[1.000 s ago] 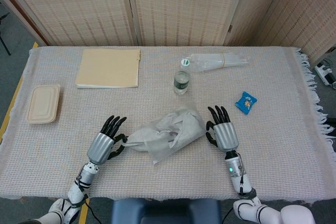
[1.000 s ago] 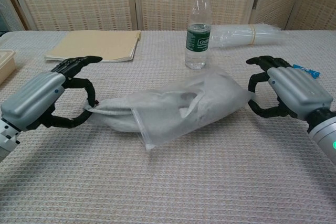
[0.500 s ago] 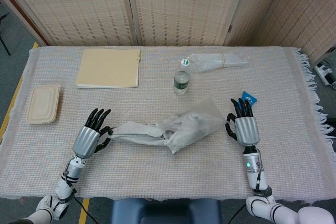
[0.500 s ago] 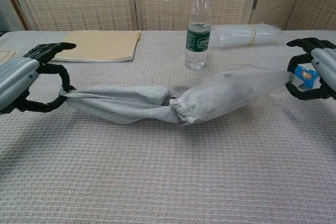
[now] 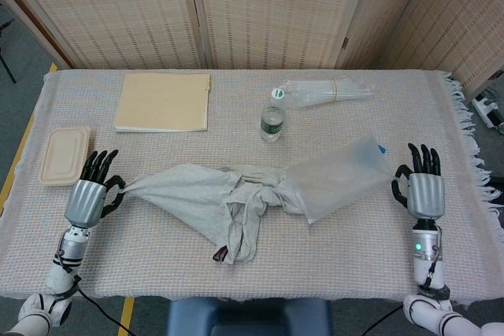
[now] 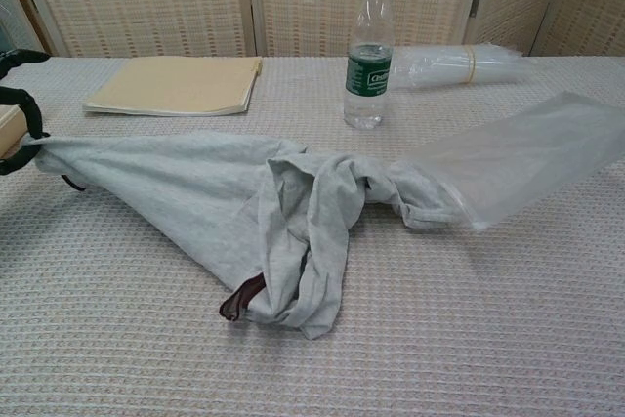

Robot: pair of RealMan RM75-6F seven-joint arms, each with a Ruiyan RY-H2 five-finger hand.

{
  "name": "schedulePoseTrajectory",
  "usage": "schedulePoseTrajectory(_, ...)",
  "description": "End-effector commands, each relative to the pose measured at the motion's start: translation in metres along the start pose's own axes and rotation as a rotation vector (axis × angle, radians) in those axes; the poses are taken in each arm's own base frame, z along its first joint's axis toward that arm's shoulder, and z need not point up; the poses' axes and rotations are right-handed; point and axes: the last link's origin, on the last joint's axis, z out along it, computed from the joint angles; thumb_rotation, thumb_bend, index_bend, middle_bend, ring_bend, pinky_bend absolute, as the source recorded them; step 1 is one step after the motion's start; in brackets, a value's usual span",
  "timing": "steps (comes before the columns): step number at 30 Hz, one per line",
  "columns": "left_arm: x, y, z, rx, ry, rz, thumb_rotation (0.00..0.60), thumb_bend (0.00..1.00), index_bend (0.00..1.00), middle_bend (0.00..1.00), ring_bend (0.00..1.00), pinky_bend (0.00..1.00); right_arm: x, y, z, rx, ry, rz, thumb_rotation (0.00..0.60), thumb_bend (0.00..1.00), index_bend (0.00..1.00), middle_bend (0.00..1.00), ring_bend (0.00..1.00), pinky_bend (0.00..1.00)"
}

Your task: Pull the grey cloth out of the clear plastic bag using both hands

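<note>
The grey cloth [image 5: 206, 198] lies stretched across the table's middle, most of it outside the bag; in the chest view the grey cloth [image 6: 205, 202] drapes down in folds. My left hand [image 5: 89, 194] pinches its left corner at the table's left side. The clear plastic bag [image 5: 339, 179] still covers the cloth's right end and lifts toward my right hand [image 5: 424, 186], which holds its far end. In the chest view the clear plastic bag [image 6: 527, 158] runs off the right edge; only fingertips [image 6: 21, 104] of my left hand show.
A water bottle [image 5: 272, 118] stands behind the cloth. A roll of clear bags [image 5: 327, 91] lies at the back, a tan folder [image 5: 164, 101] at back left, a beige lidded box [image 5: 64, 155] at far left. A blue packet [image 5: 381, 148] peeks from behind the bag.
Both hands have moved far apart, left hand leftward and right hand rightward. The cloth has slid mostly out of the bag and spread over the table; the bag is pulled right.
</note>
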Motion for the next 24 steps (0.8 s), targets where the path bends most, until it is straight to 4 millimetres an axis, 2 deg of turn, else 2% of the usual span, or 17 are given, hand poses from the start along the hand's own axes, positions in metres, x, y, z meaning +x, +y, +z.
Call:
schedulePoseTrajectory(1, -0.005, 0.005, -0.006, -0.016, -0.043, -0.045, 0.600, 0.43, 0.43, 0.05, 0.00, 0.00, 0.001, 0.006, -0.007, 0.017, -0.026, 0.015, 0.600, 0.60, 0.50, 0.06, 0.00, 0.00)
schedulePoseTrajectory(3, -0.008, 0.011, -0.009, -0.032, -0.078, -0.100, 0.600, 0.27, 0.18, 0.01, 0.00, 0.00, 0.002, 0.008, -0.013, 0.033, -0.057, 0.009, 0.600, 0.42, 0.24, 0.02, 0.00, 0.00)
schedulePoseTrajectory(4, -0.007, 0.017, -0.010, -0.042, -0.092, -0.145, 0.600, 0.23, 0.12, 0.00, 0.00, 0.00, 0.005, 0.009, -0.017, 0.043, -0.071, 0.010, 0.600, 0.34, 0.11, 0.00, 0.00, 0.00)
schedulePoseTrajectory(6, -0.004, 0.026, -0.012, -0.057, -0.115, -0.216, 0.600, 0.17, 0.05, 0.00, 0.00, 0.00, 0.014, 0.008, -0.023, 0.058, -0.083, 0.024, 0.600, 0.22, 0.00, 0.00, 0.00, 0.00)
schedulePoseTrajectory(8, 0.002, 0.034, -0.015, -0.066, -0.149, -0.272, 0.600, 0.14, 0.04, 0.00, 0.00, 0.00, 0.029, 0.009, -0.032, 0.076, -0.084, 0.028, 0.600, 0.13, 0.00, 0.00, 0.00, 0.00)
schedulePoseTrajectory(10, 0.013, 0.040, -0.020, -0.067, -0.187, -0.290, 0.600, 0.13, 0.04, 0.00, 0.00, 0.00, 0.046, 0.009, -0.043, 0.097, -0.082, 0.021, 0.600, 0.08, 0.00, 0.00, 0.00, 0.00)
schedulePoseTrajectory(13, 0.030, 0.041, -0.031, -0.038, -0.279, -0.240, 0.600, 0.13, 0.04, 0.00, 0.00, 0.00, 0.074, 0.007, -0.060, 0.132, -0.069, 0.005, 0.600, 0.07, 0.00, 0.00, 0.00, 0.00)
schedulePoseTrajectory(16, 0.051, 0.033, -0.049, 0.043, -0.402, -0.146, 0.600, 0.13, 0.07, 0.00, 0.00, 0.00, 0.096, 0.004, -0.078, 0.157, -0.047, -0.024, 0.600, 0.06, 0.00, 0.00, 0.00, 0.00)
schedulePoseTrajectory(20, 0.080, 0.019, -0.077, 0.186, -0.461, -0.020, 0.600, 0.13, 0.10, 0.00, 0.00, 0.00, 0.115, -0.001, -0.100, 0.170, -0.045, -0.097, 0.600, 0.07, 0.00, 0.00, 0.00, 0.00)
schedulePoseTrajectory(24, 0.102, 0.012, -0.109, 0.288, -0.403, 0.003, 0.600, 0.13, 0.15, 0.02, 0.00, 0.00, 0.115, 0.002, -0.114, 0.147, -0.079, -0.096, 0.600, 0.07, 0.00, 0.00, 0.00, 0.00)
